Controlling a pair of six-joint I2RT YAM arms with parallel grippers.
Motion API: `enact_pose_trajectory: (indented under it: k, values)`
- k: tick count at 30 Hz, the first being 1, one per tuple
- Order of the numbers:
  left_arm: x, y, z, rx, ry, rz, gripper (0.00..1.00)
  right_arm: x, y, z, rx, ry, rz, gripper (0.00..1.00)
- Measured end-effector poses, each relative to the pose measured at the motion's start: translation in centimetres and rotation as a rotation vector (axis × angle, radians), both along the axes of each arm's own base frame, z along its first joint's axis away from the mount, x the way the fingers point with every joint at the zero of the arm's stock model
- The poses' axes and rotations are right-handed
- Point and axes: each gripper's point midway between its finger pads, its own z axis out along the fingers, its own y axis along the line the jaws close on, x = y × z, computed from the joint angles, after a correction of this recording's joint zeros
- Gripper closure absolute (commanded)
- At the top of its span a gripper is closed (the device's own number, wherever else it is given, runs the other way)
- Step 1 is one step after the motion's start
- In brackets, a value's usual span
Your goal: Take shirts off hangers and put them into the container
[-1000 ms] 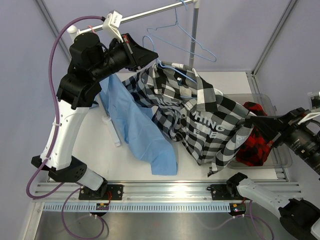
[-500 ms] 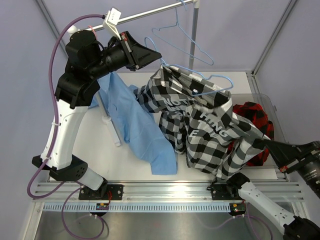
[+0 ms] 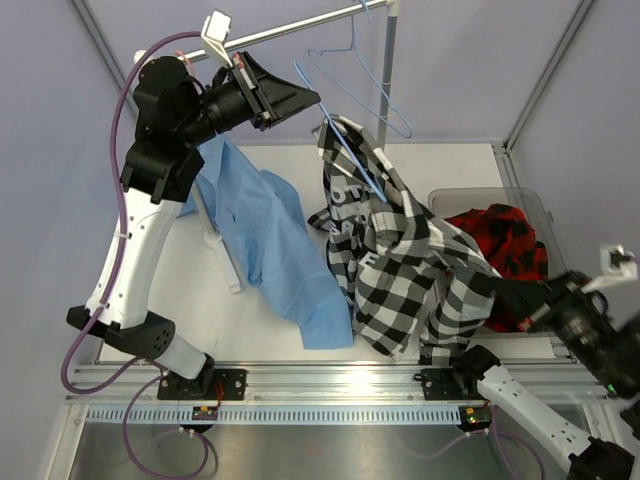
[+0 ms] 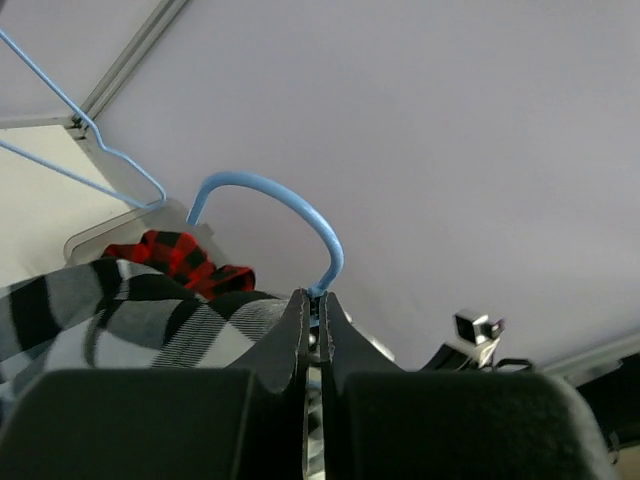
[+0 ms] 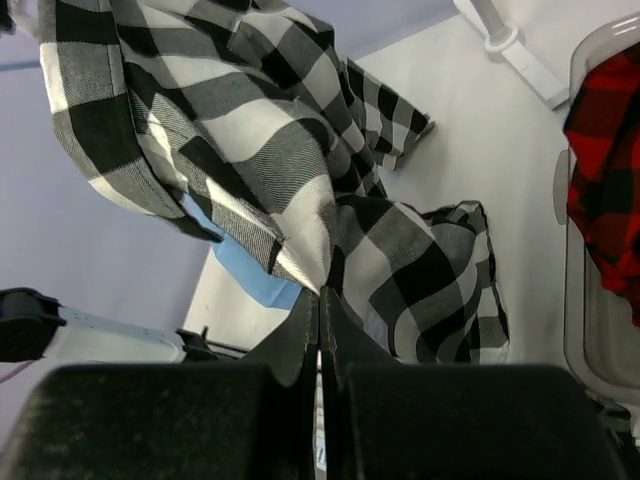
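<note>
Black-and-white check cloth sat pinched in the right gripper [image 3: 478, 289], whose fingers were pressed together on a fold of the check shirt [image 3: 400, 270] just in front of the container's near-left corner. From the right wrist view the cloth rose from the closed tips in a taut, twisted sheet, and a loose part hung above the white table [image 3: 190, 290].

The shirt was a bold, large check, with white lettering on it too folded to read. It stretched from that grip up and away, to the left of the container [image 3: 485, 197] and none of it inside. The container was a clear, smoky bin with rounded corners; the red-and-black plaid shirt [image 3: 505, 250] lay bunched in it.

Farther left of the container, past the check shirt, the light blue shirt [image 3: 265, 240] hung from the rail – plain and rumpled.

Beyond and well to the left of the container, the left gripper [image 3: 315, 97] was raised high, its fingers shut tight on the neck of a light blue wire hanger [image 3: 355, 155] whose arm ran down inside the check shirt's collar. A second hanger [image 3: 355, 85], also light blue, hung bare from the silver rail [image 3: 300, 28] behind.
</note>
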Motion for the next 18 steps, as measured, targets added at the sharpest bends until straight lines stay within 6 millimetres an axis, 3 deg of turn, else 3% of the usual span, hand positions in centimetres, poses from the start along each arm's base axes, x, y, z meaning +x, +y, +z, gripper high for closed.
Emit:
enact_pose_trajectory:
  k: [3, 6, 10, 13, 16, 18]
  values:
    - [1.0, 0.5, 0.7, -0.055, 0.014, 0.009, 1.00, 3.8, 3.4, 0.0, -0.084, 0.054, 0.058, 1.00]
    - [0.0, 0.8, 3.1, -0.130, -0.024, -0.031, 1.00, 9.3, 7.7, 1.0, -0.170, 0.086, 0.116, 1.00]
    - [-4.0, 1.1, 6.6, -0.224, -0.083, -0.144, 1.00, 15.9, 12.2, 2.1, -0.261, 0.077, 0.163, 1.00]
    - [-7.8, 2.0, 8.6, -0.256, -0.132, -0.216, 1.00, 19.5, 14.4, 3.0, -0.306, 0.045, 0.176, 1.00]
    - [-11.5, 3.0, 9.9, -0.255, -0.189, -0.265, 1.00, 22.1, 15.2, 5.5, -0.337, -0.021, 0.165, 1.00]
    - [-13.6, 3.8, 10.2, -0.242, -0.216, -0.285, 1.00, 23.6, 14.7, 8.6, -0.345, -0.092, 0.134, 1.00]
